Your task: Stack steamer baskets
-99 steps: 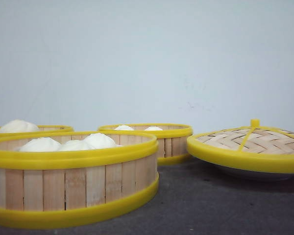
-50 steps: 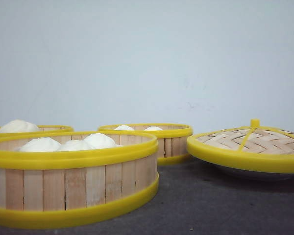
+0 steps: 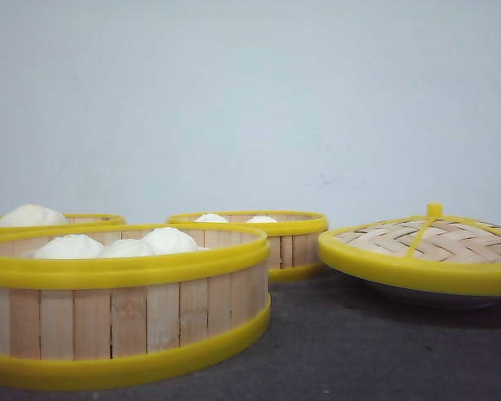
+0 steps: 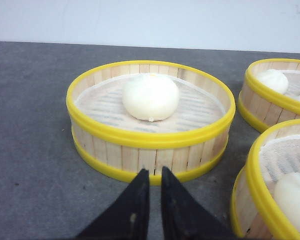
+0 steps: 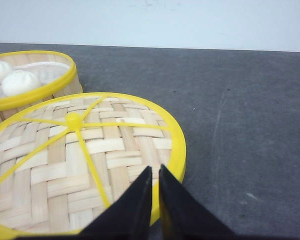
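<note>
Resting apart on the dark table, three steamer baskets hold white buns; both the left gripper and right gripper hover clenched, empty.

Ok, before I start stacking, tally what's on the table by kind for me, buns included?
steamer baskets: 3
woven lid: 1
white plate under the lid: 1
white buns showing in the front view: 6 (3 in the near basket, 2 in the middle one, 1 in the far left one)
Total: 11
</note>
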